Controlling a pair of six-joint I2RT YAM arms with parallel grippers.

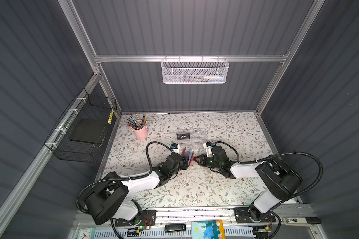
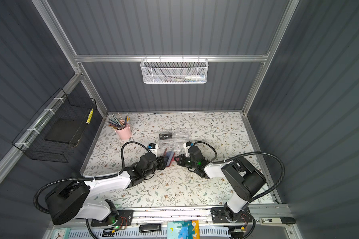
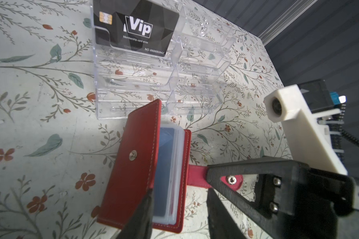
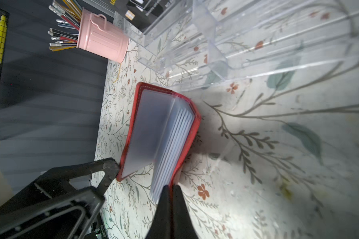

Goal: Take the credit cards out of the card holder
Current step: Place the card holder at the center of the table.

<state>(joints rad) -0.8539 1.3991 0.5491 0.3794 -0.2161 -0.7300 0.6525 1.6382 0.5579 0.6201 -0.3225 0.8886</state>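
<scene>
The red card holder (image 1: 189, 156) (image 3: 133, 155) lies half open on the flowered cloth, its front cover raised off the grey plastic sleeves (image 4: 174, 132). A blue credit card (image 3: 166, 165) shows in the top sleeve. A black VIP card (image 1: 183, 136) (image 3: 136, 27) stands in the clear box. My left gripper (image 1: 185, 163) (image 3: 180, 215) is open, one finger against the raised cover's edge and the other apart from the holder on the cloth. My right gripper (image 1: 196, 159) (image 4: 170, 191) is shut on the holder's strap tab (image 3: 197, 175), seen from the left wrist view.
The clear acrylic compartment box (image 1: 196, 139) (image 3: 195, 72) stands just behind the holder. A pink cup of pencils (image 1: 141, 131) (image 4: 102, 43) sits at the back left. A black wire basket (image 1: 83, 128) hangs on the left wall, a white mesh basket (image 1: 194, 71) on the back wall.
</scene>
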